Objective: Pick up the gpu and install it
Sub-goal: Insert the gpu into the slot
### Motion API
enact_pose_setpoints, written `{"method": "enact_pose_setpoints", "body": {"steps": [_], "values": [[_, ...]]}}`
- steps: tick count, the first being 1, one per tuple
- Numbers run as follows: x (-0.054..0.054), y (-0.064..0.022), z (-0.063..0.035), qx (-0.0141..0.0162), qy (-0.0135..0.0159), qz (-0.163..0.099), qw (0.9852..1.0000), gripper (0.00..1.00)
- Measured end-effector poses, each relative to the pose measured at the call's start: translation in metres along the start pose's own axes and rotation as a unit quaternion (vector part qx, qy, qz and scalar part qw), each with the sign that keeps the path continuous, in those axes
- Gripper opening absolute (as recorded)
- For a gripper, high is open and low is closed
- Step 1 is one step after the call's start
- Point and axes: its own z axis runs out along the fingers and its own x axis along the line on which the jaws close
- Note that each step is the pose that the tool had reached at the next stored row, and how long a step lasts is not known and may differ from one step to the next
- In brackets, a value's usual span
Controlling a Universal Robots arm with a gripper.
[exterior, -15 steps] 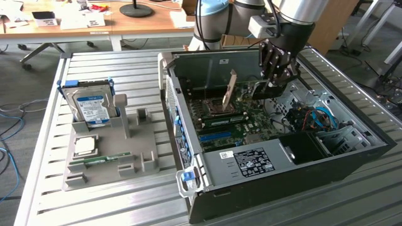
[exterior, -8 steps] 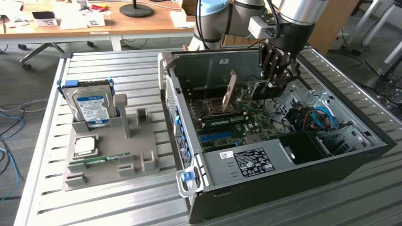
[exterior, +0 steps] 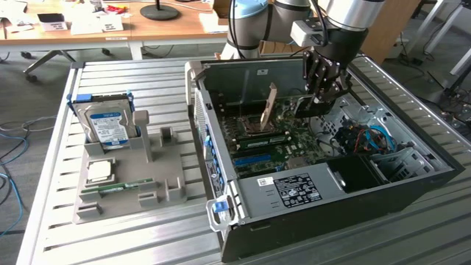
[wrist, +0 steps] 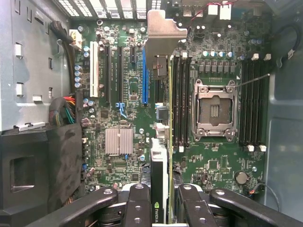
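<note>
My gripper [exterior: 321, 101] reaches down into the open computer case [exterior: 316, 193] and is shut on the gpu [exterior: 272, 106]. The card hangs on edge above the motherboard [exterior: 283, 146], its silver end bracket toward the case's rear wall. In the wrist view I look along the card's thin edge: the gpu [wrist: 159, 156] runs from my gripper [wrist: 161, 210] to its silver bracket [wrist: 163, 33]. It lies between the long blue slot [wrist: 144, 75] and the black memory slots [wrist: 181, 99]. Black fingers [wrist: 137, 203] clamp it from both sides. Whether it touches the board I cannot tell.
An open CPU socket [wrist: 215, 111] and a small silver heatsink [wrist: 118, 140] sit on the board. Cables [exterior: 368, 138] and a drive cage [exterior: 401, 160] fill the case's far end. On the exterior view's left, a grey fixture [exterior: 173, 165] holds a hard drive [exterior: 107, 124] and a RAM stick [exterior: 118, 187].
</note>
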Motion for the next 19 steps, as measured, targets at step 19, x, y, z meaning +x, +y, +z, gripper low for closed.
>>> {"method": "enact_pose_setpoints", "body": {"steps": [19], "values": [[0.0000, 0.0000, 0.0029, 0.0000, 0.0000, 0.000, 1.0000, 0.27]]}}
